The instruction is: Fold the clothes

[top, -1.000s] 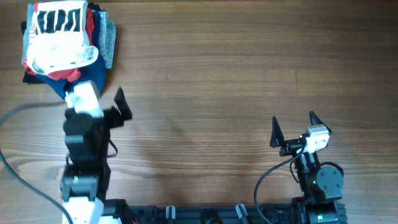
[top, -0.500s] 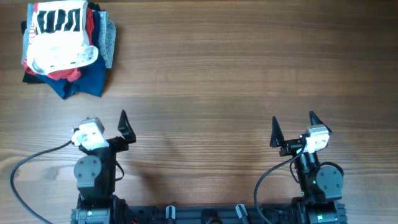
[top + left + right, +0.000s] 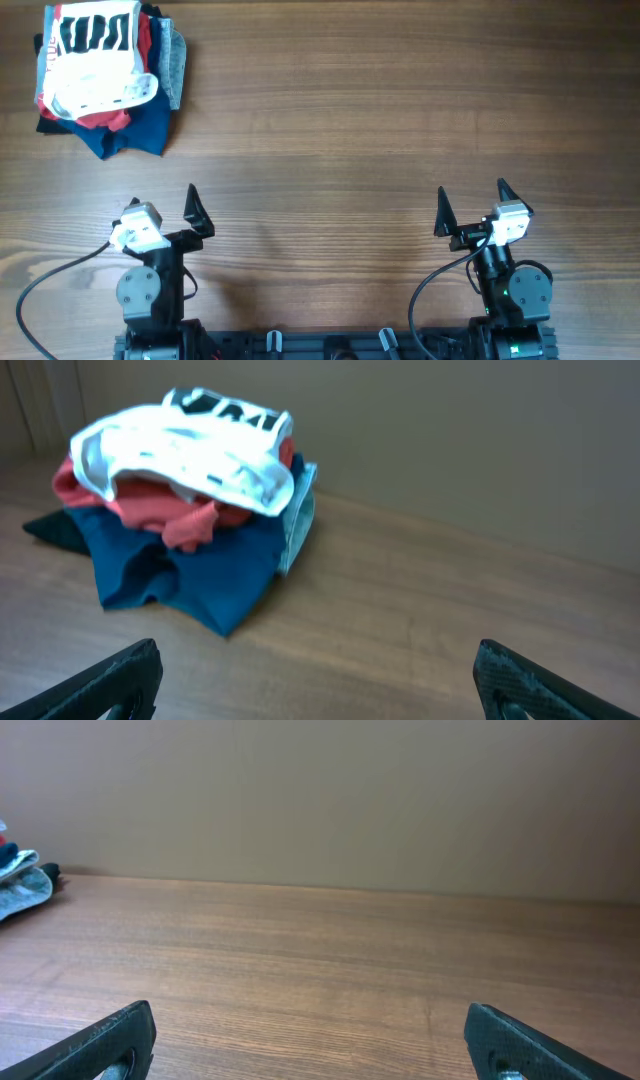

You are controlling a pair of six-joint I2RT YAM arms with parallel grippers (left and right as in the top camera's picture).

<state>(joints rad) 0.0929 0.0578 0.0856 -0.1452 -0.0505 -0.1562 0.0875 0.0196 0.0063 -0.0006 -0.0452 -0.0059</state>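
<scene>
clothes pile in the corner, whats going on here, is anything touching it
Nothing is handling it right now. The white T-shirt lies folded on top of a red shirt and a blue garment at the far left corner of the table. The left tool and right tool both sit open and empty near the front edge, well clear of the pile.

Garment pile under the white T-shirt blocks the table's far-left corner; the other wood lies open.
</scene>
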